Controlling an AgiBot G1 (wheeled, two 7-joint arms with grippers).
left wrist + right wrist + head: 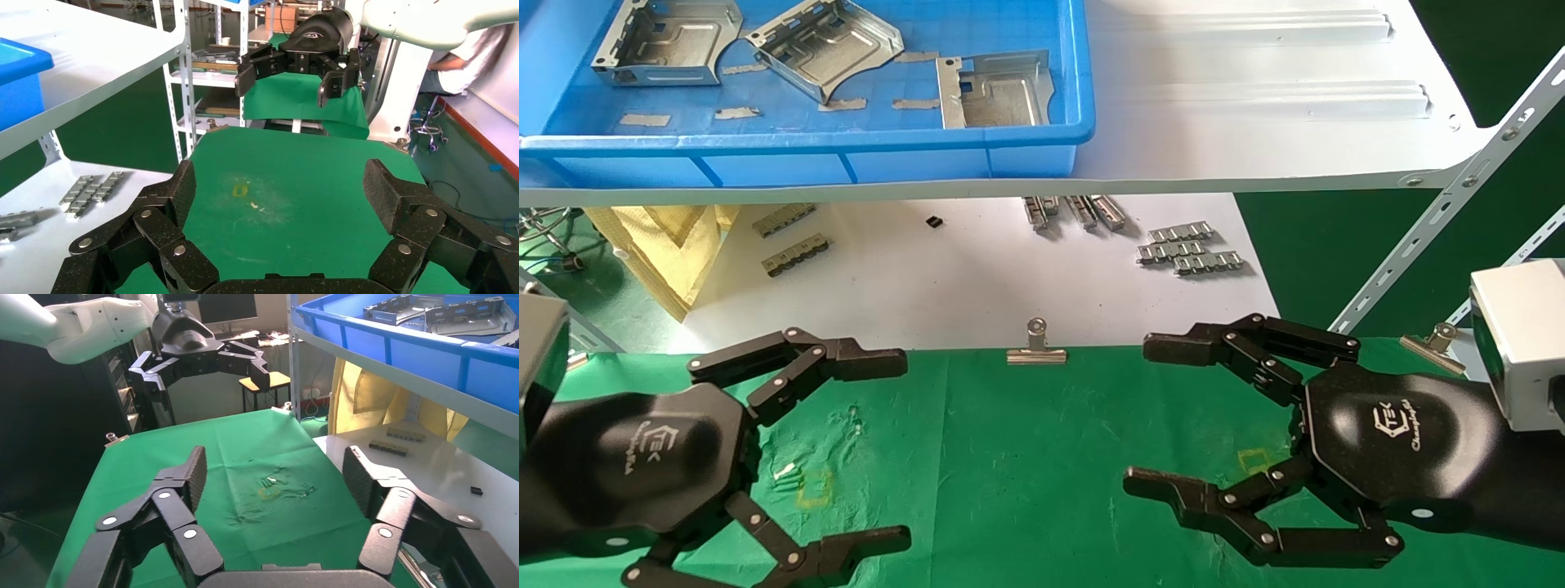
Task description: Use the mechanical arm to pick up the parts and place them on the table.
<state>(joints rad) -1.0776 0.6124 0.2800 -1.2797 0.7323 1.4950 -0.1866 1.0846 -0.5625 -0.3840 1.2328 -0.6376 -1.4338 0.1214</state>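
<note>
Three silver sheet-metal parts lie in a blue tray [805, 147] on the white shelf at the top: one at the left [666, 41], one in the middle [825, 45], one at the right [997, 90]. They also show in the right wrist view [440, 312]. My left gripper [903, 449] is open and empty above the green cloth table [1026, 457] at the left. My right gripper [1140, 416] is open and empty above the table at the right. Each wrist view shows the other gripper farther off, the right one [284, 76] and the left one [202, 367].
A white sheet [968, 269] behind the table bears grey segmented strips [1189, 249] and clips. A silver binder clip [1036, 347] holds the cloth's far edge. A slanted shelf brace [1442, 220] stands at the right. Yellow square marks [815, 487] are on the cloth.
</note>
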